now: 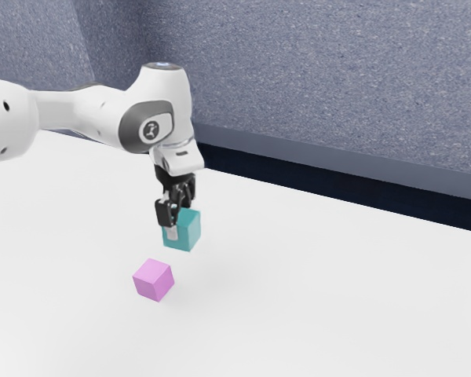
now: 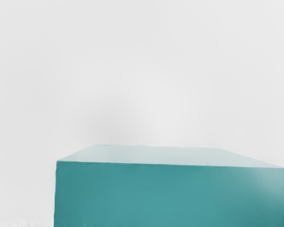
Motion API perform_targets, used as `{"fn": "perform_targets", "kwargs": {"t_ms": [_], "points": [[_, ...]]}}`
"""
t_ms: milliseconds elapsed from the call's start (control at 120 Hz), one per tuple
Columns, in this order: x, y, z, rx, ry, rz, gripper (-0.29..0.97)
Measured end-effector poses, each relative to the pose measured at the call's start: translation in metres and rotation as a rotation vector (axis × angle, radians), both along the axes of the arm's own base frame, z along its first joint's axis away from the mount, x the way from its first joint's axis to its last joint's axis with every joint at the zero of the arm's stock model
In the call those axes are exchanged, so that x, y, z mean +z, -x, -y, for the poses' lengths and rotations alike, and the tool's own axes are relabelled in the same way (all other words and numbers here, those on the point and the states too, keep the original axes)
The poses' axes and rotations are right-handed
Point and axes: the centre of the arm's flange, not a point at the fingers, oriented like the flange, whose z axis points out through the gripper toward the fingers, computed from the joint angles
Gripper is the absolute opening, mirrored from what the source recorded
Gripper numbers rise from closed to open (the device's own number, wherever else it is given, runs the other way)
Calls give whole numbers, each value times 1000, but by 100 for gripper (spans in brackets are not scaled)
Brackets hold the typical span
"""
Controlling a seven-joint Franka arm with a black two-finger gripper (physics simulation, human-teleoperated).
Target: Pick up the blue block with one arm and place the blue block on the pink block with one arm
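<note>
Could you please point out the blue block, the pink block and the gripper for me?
blue block (image 1: 190, 230): exterior view, its side face beside the finger.
pink block (image 1: 155, 272): exterior view, its top face.
gripper (image 1: 178, 228): exterior view, midway between the fingertips clamping the blue block.

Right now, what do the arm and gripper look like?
The arm is glossy white with rounded shells and a grey joint cover bearing a small white logo. The gripper is black, with two slim fingers.
</note>
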Motion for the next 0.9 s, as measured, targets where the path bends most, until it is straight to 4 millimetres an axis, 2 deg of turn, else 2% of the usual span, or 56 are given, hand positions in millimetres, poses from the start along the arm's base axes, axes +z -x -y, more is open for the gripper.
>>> {"fn": "perform_targets", "kwargs": {"t_ms": [183,342,517,733,900], "points": [[-4,15,-15,-59,-66,-4,13],[-6,16,-37,-66,-87,-2,13],[-25,17,-63,-50,-83,-26,14],[-42,25,-64,-59,-52,16,13],[-42,28,-84,-27,-16,52,12]]}}
